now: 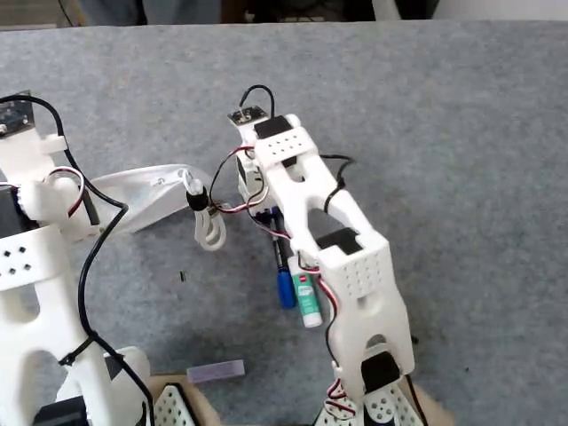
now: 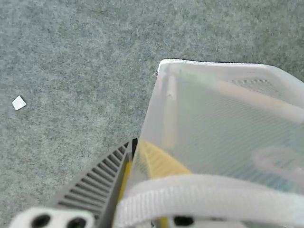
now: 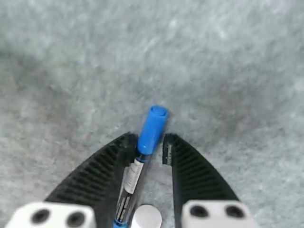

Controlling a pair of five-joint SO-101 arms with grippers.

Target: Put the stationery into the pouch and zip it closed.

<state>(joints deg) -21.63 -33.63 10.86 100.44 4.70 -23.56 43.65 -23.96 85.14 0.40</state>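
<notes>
At the left, the left end effector (image 2: 137,152) is clenched on one end of the white mesh pouch (image 1: 146,197). The pouch stretches from it across the table (image 1: 461,133) towards the middle, with a few long pieces visible through the mesh. I cannot tell whether the zip is open. A white loop (image 1: 209,229) lies just beside the pouch's far end.

In the middle, the right end effector (image 3: 148,142) straddles the blue pen (image 1: 284,280). One finger touches the barrel just below the cap, and the other stands a sliver away, so the jaws are released and not clamped. A green-and-white stick (image 1: 308,300) lies against the pen, and a purple eraser (image 1: 216,371) sits well apart, nearer the arm bases.

The step in hand looks like picking up the pen. To do it well, the jaws should close on the barrel rather than on the rounded cap, which could squirt out. The pinch should be square, so that the neighbouring stick is neither caught nor rolled away. A straight lift should come before any swing towards the pouch. The pen should go in lengthwise, clear of the loop. The left arm should hold the pouch steady, with its mouth facing the incoming pen.
</notes>
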